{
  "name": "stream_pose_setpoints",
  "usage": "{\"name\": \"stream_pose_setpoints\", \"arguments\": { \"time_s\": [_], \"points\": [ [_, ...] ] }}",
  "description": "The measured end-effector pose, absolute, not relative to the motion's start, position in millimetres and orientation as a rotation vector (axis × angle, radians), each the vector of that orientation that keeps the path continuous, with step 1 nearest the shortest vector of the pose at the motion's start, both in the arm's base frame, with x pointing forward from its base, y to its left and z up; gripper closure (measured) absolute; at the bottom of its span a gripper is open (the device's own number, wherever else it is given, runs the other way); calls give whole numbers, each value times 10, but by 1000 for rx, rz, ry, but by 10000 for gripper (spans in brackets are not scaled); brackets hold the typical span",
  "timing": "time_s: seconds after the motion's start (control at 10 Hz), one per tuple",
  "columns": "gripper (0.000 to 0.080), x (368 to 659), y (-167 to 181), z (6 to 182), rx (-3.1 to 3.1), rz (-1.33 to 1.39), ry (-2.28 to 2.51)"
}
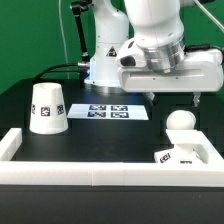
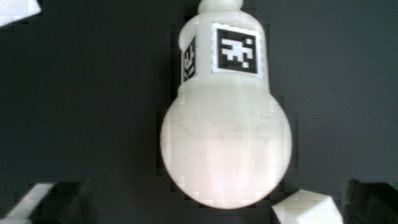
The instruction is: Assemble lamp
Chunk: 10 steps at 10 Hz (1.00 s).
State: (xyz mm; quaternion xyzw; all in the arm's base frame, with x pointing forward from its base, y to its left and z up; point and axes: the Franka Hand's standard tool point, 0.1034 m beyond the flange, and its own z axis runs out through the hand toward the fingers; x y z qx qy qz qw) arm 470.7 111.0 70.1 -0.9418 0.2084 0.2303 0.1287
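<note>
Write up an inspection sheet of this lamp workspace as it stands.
Surface: black table, edged by a long white border rail.
Job's things: white tapered cup-shaped shade standing wide end down; white ball bulb on stem lying flat; upright white base in the rail's corner.
Clutter: nothing seen, apart from the marker board.
Grippers: two-finger gripper open, hovers over the bulb, holding nothing.
Cables: black cable behind the arm.
Surroundings: green backdrop.
</note>
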Motion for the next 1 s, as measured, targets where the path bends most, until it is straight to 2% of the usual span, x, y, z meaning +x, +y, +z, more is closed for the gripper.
{"name": "stream_pose_setpoints", "arguments": {
  "time_s": [0.2,0.5,1.0],
  "points": [
    [100,4680,1134,707,-2660,877,605],
    [100,4661,1202,596,-2575,1081,575],
    [100,4664,1256,377,-2580,1089,608]
  ]
}}
